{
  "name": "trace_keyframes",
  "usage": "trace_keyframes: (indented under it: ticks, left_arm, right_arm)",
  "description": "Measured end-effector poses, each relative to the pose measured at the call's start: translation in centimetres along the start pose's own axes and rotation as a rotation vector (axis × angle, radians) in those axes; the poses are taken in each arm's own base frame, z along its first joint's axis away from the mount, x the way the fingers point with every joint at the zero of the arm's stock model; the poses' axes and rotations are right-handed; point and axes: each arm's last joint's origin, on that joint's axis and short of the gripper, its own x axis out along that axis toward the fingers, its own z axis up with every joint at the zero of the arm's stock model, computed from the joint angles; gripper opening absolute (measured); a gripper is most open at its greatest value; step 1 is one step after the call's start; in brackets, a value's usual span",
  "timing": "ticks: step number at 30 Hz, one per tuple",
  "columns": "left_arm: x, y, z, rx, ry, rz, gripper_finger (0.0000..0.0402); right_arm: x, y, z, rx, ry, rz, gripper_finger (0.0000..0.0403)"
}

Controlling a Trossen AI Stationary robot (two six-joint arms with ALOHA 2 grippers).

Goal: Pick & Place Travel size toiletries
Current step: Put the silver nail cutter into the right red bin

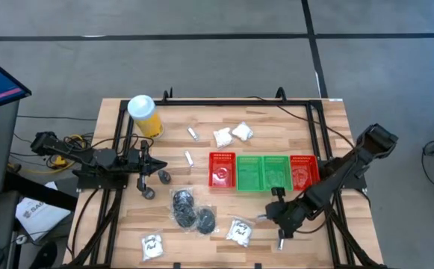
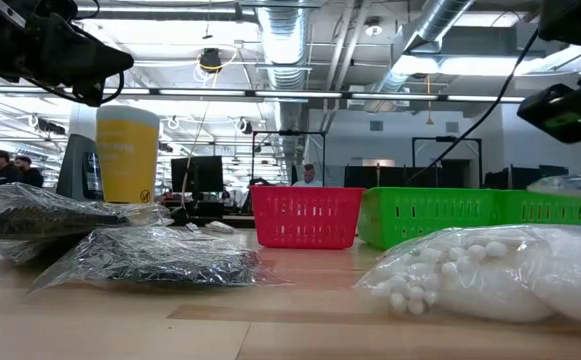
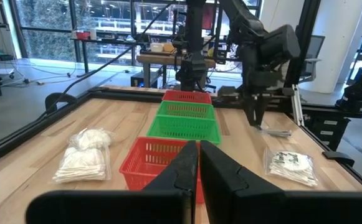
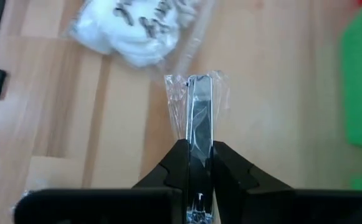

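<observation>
My right gripper (image 1: 280, 228) (image 4: 199, 158) stands over the near right part of the table, in front of the trays, shut on a small silver item in a clear wrapper (image 4: 199, 115). A white bead bag (image 1: 239, 230) (image 4: 140, 31) lies just to its left. My left gripper (image 1: 155, 179) (image 3: 198, 168) waits shut and holding nothing at the table's left side. Two bags of black pieces (image 1: 190, 209) (image 2: 160, 258) lie near the middle. White sachets (image 1: 231, 134) (image 3: 84, 158) and two tiny tubes (image 1: 190, 146) lie farther back. Another white bag (image 1: 151, 245) rests at the near edge. My right gripper pinches the silver item's near end (image 4: 199, 146) between its two fingers, coming from above and pointing down. The item runs on ahead of the fingertips, and its clear wrapper (image 4: 176, 93) flares out beside it. It is clear of the table.
A row of red (image 1: 221, 170), green (image 1: 264, 172) and red (image 1: 304, 170) trays sits right of centre, just behind the right gripper. A yellow cylinder with a white lid (image 1: 143, 113) (image 2: 127, 155) stands at the far left. Black frame rails (image 1: 317, 123) run along the table's edges.
</observation>
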Motion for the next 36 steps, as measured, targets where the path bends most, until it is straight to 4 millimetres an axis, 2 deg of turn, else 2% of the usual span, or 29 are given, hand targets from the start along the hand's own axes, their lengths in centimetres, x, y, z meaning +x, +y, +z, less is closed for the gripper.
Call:
trace_keyframes:
  ticks: [14, 23, 36]
  left_arm:
    - [0.0, 0.0, 0.0, -0.001, -0.002, 0.000, 0.0012]
    - [0.0, 0.0, 0.0, -0.001, -0.002, 0.000, 0.0012]
    - [0.0, 0.0, 0.0, -0.001, -0.003, 0.000, 0.0012]
  right_arm:
    - [-4.8, -3.1, 0.6, 0.092, -0.115, -0.148, 0.0036]
    - [-6.1, -5.2, -0.5, 0.213, -0.074, -0.315, 0.0036]
    - [-7.3, -6.7, -2.7, 0.413, 0.014, -0.524, 0.0036]
